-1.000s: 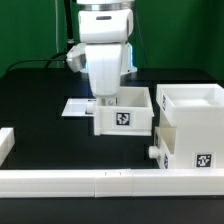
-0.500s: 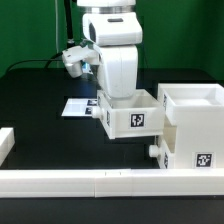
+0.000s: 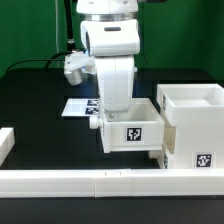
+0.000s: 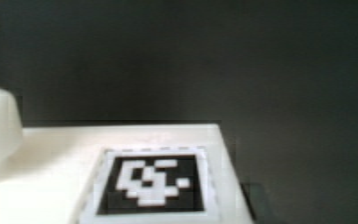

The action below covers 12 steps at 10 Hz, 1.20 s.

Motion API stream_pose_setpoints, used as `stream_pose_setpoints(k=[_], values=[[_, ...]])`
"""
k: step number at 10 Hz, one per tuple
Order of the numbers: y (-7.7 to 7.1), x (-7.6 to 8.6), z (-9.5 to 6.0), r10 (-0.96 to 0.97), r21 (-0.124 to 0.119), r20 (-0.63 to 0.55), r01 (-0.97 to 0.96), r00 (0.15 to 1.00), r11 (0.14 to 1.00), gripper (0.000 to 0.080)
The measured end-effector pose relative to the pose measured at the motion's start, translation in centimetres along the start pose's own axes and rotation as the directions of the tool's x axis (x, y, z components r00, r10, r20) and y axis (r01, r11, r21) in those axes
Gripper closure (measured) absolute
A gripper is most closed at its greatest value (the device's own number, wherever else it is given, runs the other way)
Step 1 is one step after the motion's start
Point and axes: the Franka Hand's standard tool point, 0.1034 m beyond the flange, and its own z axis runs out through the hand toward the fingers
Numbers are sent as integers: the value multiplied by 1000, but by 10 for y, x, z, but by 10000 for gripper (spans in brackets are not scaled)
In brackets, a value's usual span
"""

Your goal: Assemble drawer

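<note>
A white open-top tray with a square tag on its front hangs from my gripper, a little above the black table. The fingers reach down at the tray's far wall on the exterior view's left and look shut on it. The tall white housing, with a tag low on its front, stands just to the tray's right in the exterior view. A small white knobbed part shows at the housing's lower left. The blurred wrist view shows a white surface with a tag; my fingers do not show there.
The marker board lies flat on the table behind the tray. A long low white rail runs along the front edge. A short white rail piece sits at the exterior view's left.
The arm has carried the tray forward and toward the exterior view's right, closer to the housing. The housing has not moved.
</note>
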Motion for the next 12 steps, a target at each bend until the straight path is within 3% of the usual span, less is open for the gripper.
stream_pose_setpoints(k=[12], values=[[6,9,4,0,-6,-10,0,1000,1000,761]])
